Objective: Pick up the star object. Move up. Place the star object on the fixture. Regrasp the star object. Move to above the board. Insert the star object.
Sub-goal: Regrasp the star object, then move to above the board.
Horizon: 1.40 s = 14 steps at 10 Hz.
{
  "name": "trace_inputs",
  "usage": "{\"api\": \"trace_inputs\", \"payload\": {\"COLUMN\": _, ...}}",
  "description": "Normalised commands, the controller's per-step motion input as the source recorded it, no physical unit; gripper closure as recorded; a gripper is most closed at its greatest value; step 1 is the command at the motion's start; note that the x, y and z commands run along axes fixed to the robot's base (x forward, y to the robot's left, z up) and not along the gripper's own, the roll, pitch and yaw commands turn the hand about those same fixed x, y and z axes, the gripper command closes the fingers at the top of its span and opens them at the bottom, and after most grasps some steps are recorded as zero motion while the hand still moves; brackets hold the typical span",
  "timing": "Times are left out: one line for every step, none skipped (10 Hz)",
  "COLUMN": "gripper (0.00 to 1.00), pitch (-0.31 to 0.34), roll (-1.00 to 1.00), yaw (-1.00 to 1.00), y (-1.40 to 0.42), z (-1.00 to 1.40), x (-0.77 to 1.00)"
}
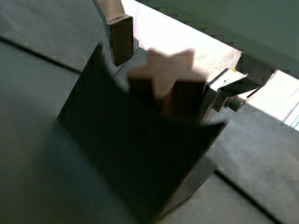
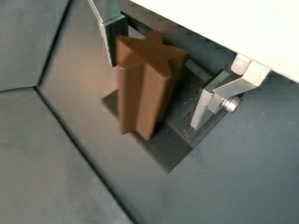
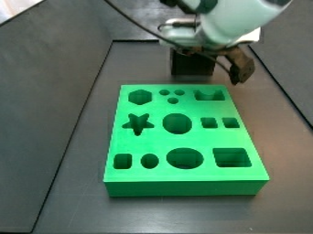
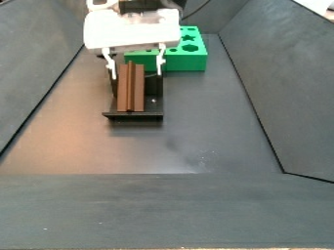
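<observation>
one star object (image 2: 145,83), one fixture (image 1: 140,144), one board (image 3: 184,137), one pincer (image 2: 163,74)

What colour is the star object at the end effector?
Reddish-brown star object, clearest in a wrist view, between the end effector fingers.

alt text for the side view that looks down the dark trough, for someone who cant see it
The gripper straddles the leaning reddish-brown star object, which stands on the dark fixture. The green board lies behind them.
</observation>
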Motion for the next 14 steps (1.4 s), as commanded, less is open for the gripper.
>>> {"api": "trace_inputs", "payload": {"gripper": 0.00, "pitch": -0.046, "roll": 0.07, "yaw": -0.02, "y": 0.01, "z": -0.32, "x": 0.07}}
{"api": "trace_inputs", "payload": {"gripper": 0.00, "pitch": -0.021, "roll": 0.06, "yaw": -0.01, "y": 0.00, "z": -0.18, "x": 0.03}}
{"api": "trace_inputs", "payload": {"gripper": 1.00, "pitch": 0.000, "roll": 0.00, "yaw": 0.00, "y": 0.00, "z": 0.00, "x": 0.00}}
{"api": "trace_inputs", "payload": {"gripper": 1.00, "pitch": -0.178, "roll": -0.29, "yaw": 0.19, "y": -0.18, "z": 1.00, "x": 0.09}}
{"api": "trace_inputs", "payload": {"gripper": 1.00, "pitch": -0.175, "roll": -0.29, "yaw": 0.18, "y": -0.18, "z": 1.00, "x": 0.09}}
{"api": "trace_inputs", "payload": {"gripper": 1.00, "pitch": -0.157, "roll": -0.22, "yaw": 0.11, "y": -0.17, "z": 1.00, "x": 0.08}}
{"api": "trace_inputs", "payload": {"gripper": 1.00, "pitch": -0.153, "roll": -0.16, "yaw": 0.04, "y": -0.17, "z": 1.00, "x": 0.07}}
{"api": "trace_inputs", "payload": {"gripper": 1.00, "pitch": -0.130, "roll": -0.10, "yaw": -0.03, "y": -0.16, "z": 1.00, "x": 0.07}}
{"api": "trace_inputs", "payload": {"gripper": 1.00, "pitch": -0.108, "roll": -0.08, "yaw": -0.05, "y": -0.16, "z": 1.00, "x": 0.07}}
{"api": "trace_inputs", "payload": {"gripper": 1.00, "pitch": -0.049, "roll": -0.06, "yaw": -0.09, "y": -0.15, "z": 1.00, "x": 0.06}}
{"api": "trace_inputs", "payload": {"gripper": 1.00, "pitch": -0.007, "roll": -0.05, "yaw": -0.10, "y": -0.15, "z": 1.00, "x": 0.06}}
{"api": "trace_inputs", "payload": {"gripper": 1.00, "pitch": 0.039, "roll": -0.03, "yaw": -0.10, "y": -0.14, "z": 1.00, "x": 0.05}}
{"api": "trace_inputs", "payload": {"gripper": 1.00, "pitch": 0.082, "roll": -0.03, "yaw": -0.08, "y": -0.13, "z": 1.00, "x": 0.05}}
{"api": "trace_inputs", "payload": {"gripper": 1.00, "pitch": 0.109, "roll": -0.04, "yaw": -0.06, "y": -0.13, "z": 1.00, "x": 0.04}}
